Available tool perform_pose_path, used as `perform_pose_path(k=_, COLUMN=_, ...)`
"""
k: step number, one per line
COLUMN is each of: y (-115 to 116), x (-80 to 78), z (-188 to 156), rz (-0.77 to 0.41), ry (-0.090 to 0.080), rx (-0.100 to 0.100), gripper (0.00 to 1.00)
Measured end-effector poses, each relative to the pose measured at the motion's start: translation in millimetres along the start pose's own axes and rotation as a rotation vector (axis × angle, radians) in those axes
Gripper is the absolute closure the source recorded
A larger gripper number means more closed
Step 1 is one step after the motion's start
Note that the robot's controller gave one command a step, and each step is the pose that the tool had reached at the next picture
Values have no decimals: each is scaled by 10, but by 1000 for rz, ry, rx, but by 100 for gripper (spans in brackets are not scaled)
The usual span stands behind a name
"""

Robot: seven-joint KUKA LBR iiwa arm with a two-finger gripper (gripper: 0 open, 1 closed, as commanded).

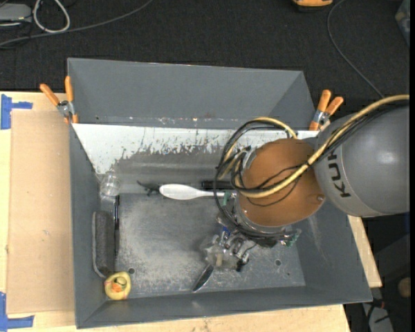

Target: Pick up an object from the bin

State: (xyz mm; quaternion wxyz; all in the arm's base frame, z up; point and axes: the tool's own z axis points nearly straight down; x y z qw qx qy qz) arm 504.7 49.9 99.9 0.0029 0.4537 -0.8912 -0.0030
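Hand [228,251] sits low near the bin's [187,95] front wall, can't tell if it's wide or narrow, dark pointed thing [203,278] just beside it, white spoon [183,192] behind, yellow roll [117,286] well off in the left corner.

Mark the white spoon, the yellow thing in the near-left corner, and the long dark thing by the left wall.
white spoon [178,192]: camera view, on its bowl.
yellow thing [117,286]: camera view, its middle.
long dark thing [105,242]: camera view, mid-length.
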Motion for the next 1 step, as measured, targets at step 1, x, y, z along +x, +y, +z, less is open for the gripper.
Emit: perform_pose_path(k=1, y=7, x=-7, z=-70, rz=3, ry=0, rx=-1, gripper=100)
